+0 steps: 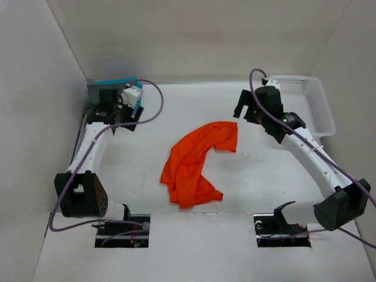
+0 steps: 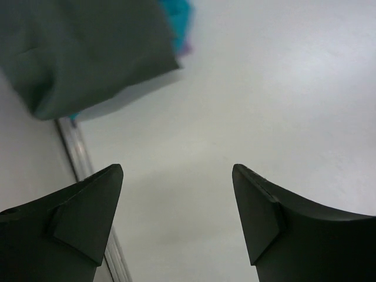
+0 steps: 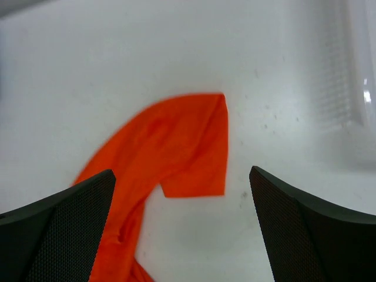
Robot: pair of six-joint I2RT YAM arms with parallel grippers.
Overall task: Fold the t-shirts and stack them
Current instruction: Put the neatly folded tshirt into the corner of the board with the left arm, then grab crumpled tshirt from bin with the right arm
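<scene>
Both open: right gripper is hovering over crumpled bright orange cloth t-shirt at worktop centre, left gripper far-left; probably best aiming for one single-layer hem corner.

Orange t-shirt plain, bright, no print; dk grey t-shirt plain too; teal t-shirt edge peeking behind; basket white mesh; table white; left gripper & right gripper blk; arms white.
</scene>
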